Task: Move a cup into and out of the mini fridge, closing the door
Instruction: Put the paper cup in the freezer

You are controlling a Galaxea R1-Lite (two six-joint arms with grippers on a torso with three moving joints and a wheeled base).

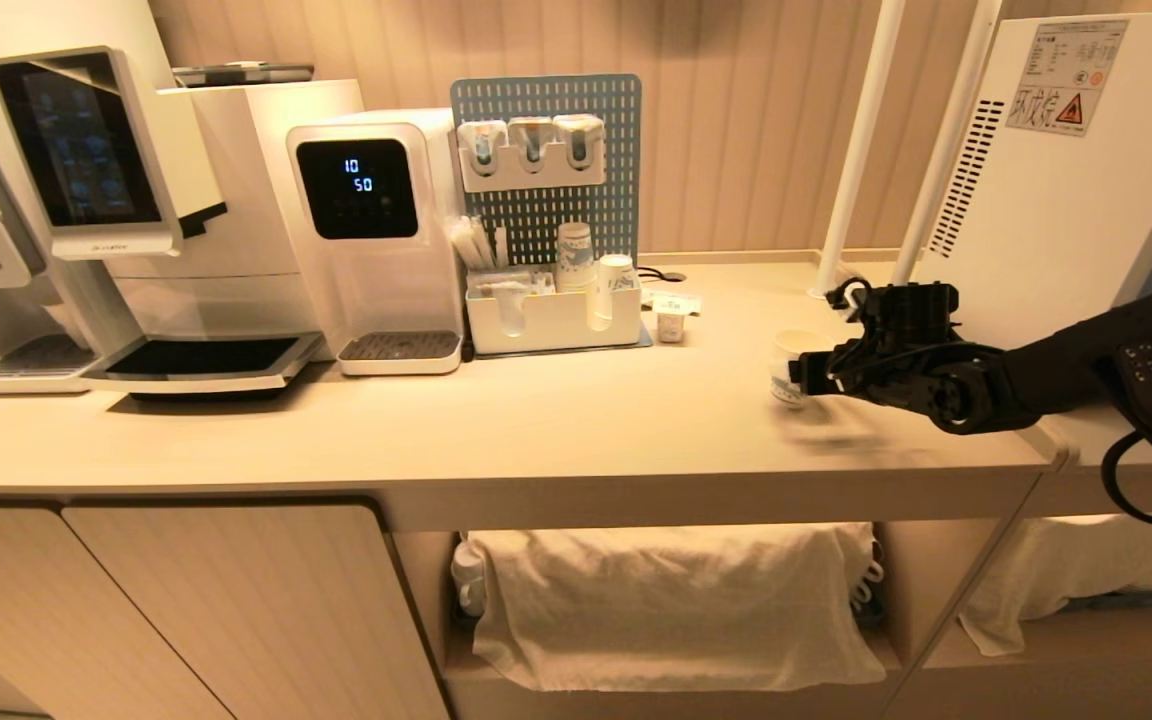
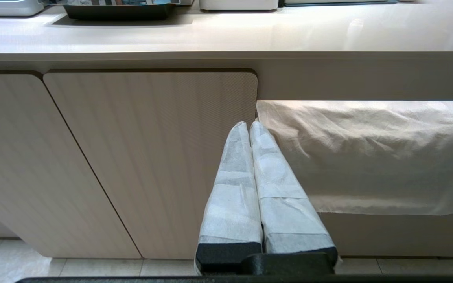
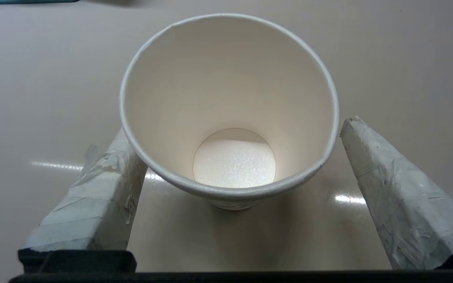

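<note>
The right end effector (image 3: 234, 157) is standing wide open around the cup (image 3: 230, 110), one finger touching or nearly touching the wall, the other apart, so nothing is gripped; it should centre the cup and close gently below the rim, since paper crushes. The cup is sitting upright on the table (image 1: 536, 420), with the fridge (image 1: 1056, 200) behind it. The left end effector (image 2: 249, 125) is hanging shut and empty by the cabinet.

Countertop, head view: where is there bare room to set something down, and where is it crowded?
Bare: the wide front strip of the countertop, from the coffee machine's tray across to the cup between the open right gripper fingers. Crowded: the back, around the water dispenser, organizer tray and pegboard.
</note>
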